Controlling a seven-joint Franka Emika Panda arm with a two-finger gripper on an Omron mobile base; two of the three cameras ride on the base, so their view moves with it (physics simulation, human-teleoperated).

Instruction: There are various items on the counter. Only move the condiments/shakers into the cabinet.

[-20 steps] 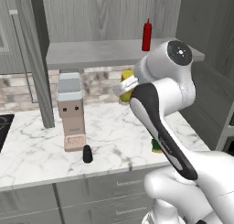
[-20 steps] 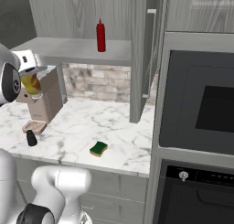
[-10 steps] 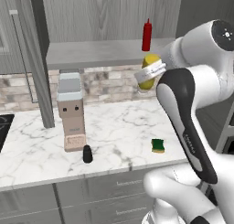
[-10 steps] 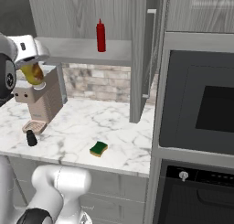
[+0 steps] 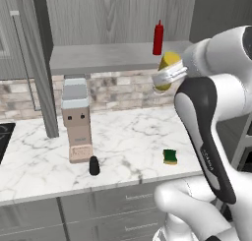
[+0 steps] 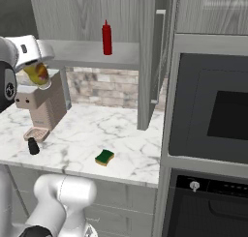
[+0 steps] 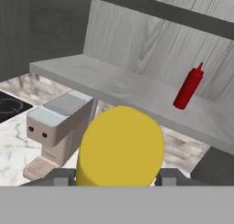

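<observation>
we've got the fingers (image 7: pixel 116 178) clenched round the yellow bottle (image 5: pixel 168 68), raised beside the cabinet shelf (image 5: pixel 108 58) near the red bottle (image 5: pixel 158 37); it looks light, smooth, squeezable, so grip mid-body.

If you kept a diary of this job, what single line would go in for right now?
gripper shut on yellow squeeze bottle | lifted near grey cabinet shelf | red squeeze bottle on shelf | black shaker on marble counter
</observation>
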